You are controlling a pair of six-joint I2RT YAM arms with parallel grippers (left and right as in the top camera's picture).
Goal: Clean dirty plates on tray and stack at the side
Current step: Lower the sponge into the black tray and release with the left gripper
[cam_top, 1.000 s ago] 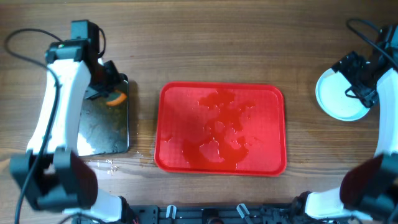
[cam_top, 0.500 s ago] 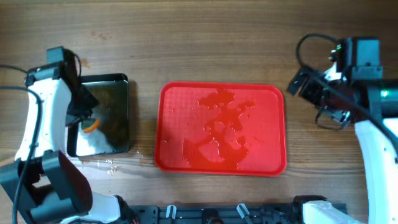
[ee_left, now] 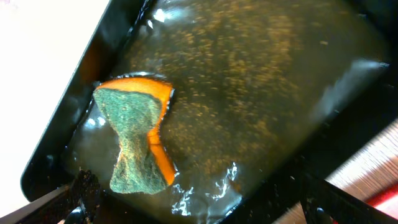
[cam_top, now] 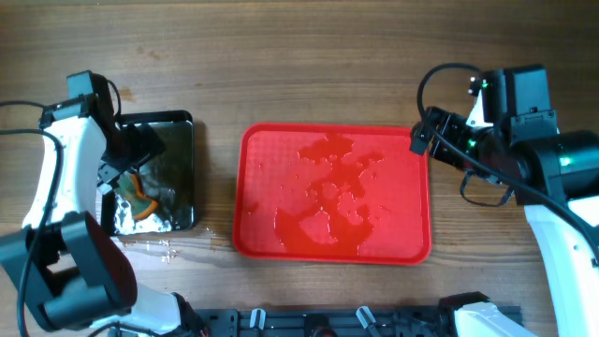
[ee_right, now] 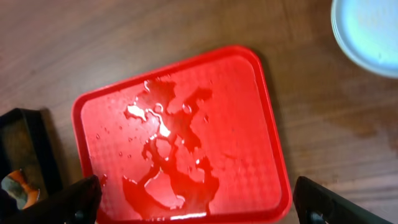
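wood table — one tray, one pan, one sponge, one plate stack

Your right gripper swung in from the table's right edge to the tray; left gripper let go; sponge now lies in the pan.

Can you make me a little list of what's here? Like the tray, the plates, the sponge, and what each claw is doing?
tray: red, wet with puddles, no plates on it
plates: pale, off the tray, beyond one corner; how many is unclear
pan: black, holds murky water
sponge: orange and green, lying in the pan's water
left claw: open, over the pan, holding nothing
right claw: open, over the tray, holding nothing
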